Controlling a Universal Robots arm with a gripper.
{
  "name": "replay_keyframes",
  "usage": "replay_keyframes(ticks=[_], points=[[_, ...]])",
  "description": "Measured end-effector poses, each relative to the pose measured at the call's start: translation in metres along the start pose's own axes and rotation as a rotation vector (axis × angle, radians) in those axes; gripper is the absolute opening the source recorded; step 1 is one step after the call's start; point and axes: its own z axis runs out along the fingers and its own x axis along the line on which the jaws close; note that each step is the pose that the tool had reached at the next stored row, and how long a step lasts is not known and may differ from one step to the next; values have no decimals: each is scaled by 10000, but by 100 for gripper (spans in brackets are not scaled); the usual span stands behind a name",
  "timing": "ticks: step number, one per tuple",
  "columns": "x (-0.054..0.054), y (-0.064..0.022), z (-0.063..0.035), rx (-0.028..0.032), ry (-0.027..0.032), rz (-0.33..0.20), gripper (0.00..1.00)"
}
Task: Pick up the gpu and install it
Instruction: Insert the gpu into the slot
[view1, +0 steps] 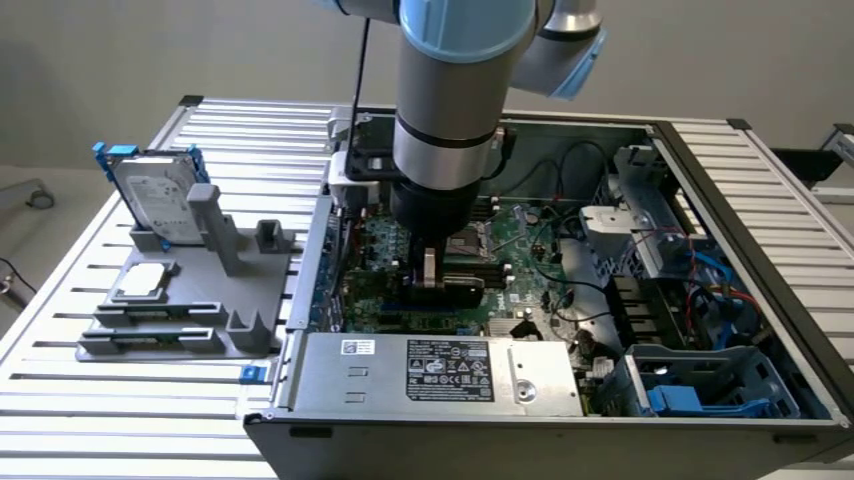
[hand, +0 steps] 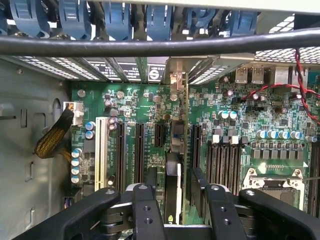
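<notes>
Wrist view: gripper (hand: 174, 174) nearest, fingers (hand: 148, 200) spread apart, one on each side of the gpu (hand: 176, 137), clamping nothing. Gpu stands edge-on in a slot of the motherboard (hand: 240, 150), silver bracket against the case's rear wall (hand: 125, 70). Exterior view: power supply (view1: 441, 370) in front, arm (view1: 447, 100) reaching down into the open computer case (view1: 534, 450). Hard drive (view1: 158, 195) farther back on a gray holder (view1: 200, 300) on the desk (view1: 54, 400), at the exterior view's left.

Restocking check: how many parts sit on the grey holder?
4: hard drive upright at the holder's far end, square chip flat mid-way, two memory sticks in the long slots at the near end. Posts may hide more.
</notes>
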Motion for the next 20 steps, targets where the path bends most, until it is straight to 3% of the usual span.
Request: replay_keyframes(ticks=[4, 16, 17, 19, 20], points=[[-3, 1, -45, -38, -4, 2, 41], [-20, 21, -371, -141, -9, 7, 41], [-21, 21, -374, -141, -12, 7, 39], [-21, 21, -375, -141, -13, 7, 26], [-21, 21, -375, -141, -13, 7, 26]])
